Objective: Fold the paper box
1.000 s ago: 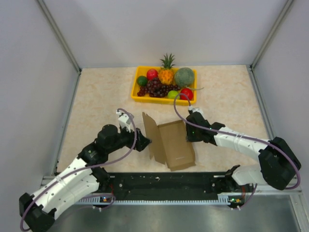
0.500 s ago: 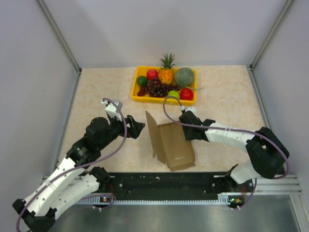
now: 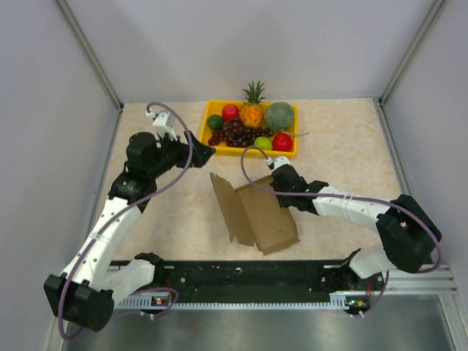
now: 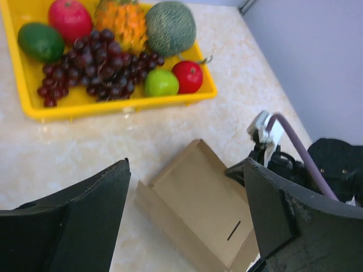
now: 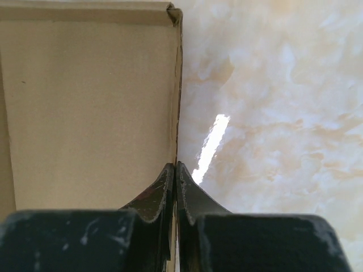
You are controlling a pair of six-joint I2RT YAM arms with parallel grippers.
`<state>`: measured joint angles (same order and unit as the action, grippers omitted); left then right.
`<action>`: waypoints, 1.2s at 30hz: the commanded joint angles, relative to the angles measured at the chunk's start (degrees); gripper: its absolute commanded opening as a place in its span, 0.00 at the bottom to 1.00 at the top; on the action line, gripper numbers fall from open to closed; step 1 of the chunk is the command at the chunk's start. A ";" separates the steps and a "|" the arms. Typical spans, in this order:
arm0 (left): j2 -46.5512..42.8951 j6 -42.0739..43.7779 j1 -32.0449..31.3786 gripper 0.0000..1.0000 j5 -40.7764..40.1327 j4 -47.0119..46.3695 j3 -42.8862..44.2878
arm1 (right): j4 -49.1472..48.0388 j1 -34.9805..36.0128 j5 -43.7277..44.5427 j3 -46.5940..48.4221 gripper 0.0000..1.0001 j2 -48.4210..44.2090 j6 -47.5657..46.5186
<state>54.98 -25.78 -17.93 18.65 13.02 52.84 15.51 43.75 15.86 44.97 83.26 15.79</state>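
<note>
Box (image 3: 267,219) sits near-centre on the bench (image 3: 161,212), part-folded, with its left flap tilted up and the panel flat. Right end effector (image 3: 281,180) is at the box's far-right edge, clenched on the thin side wall. The wrist view shows the fingertips (image 5: 168,180) pinched together with only the cardboard edge between them. Left end effector (image 3: 199,152) is further back on the left, released, holding nothing, clear of the box and just beside the tray (image 3: 219,149).

Risks, as I judge them:
- One thin pinch is the only hold, so a pull could crease or tear the wall, or slip off it.
- Nothing pins the base, so the box may slide or rotate.
- The left flap could flop back.
- A left swing could clip the tray.
</note>
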 commanded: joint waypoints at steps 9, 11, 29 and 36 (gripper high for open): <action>23.85 15.32 2.29 0.77 21.24 -9.66 14.22 | -12.34 0.46 -2.93 -2.43 0.00 -14.62 -30.27; 26.21 17.06 1.15 0.77 23.00 -14.65 12.21 | -12.87 0.37 -3.64 -2.26 0.00 -14.71 -31.69; 28.60 30.71 -17.31 0.52 -2.74 -30.24 -2.21 | -13.93 0.46 -6.72 -1.02 0.00 -15.59 -35.57; 32.20 30.17 -18.80 0.50 -3.36 -32.62 -1.25 | -13.75 0.46 -6.98 -0.59 0.00 -15.50 -35.04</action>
<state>85.19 3.11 -35.11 16.86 -15.18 50.87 3.88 43.77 9.67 42.81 69.38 -19.49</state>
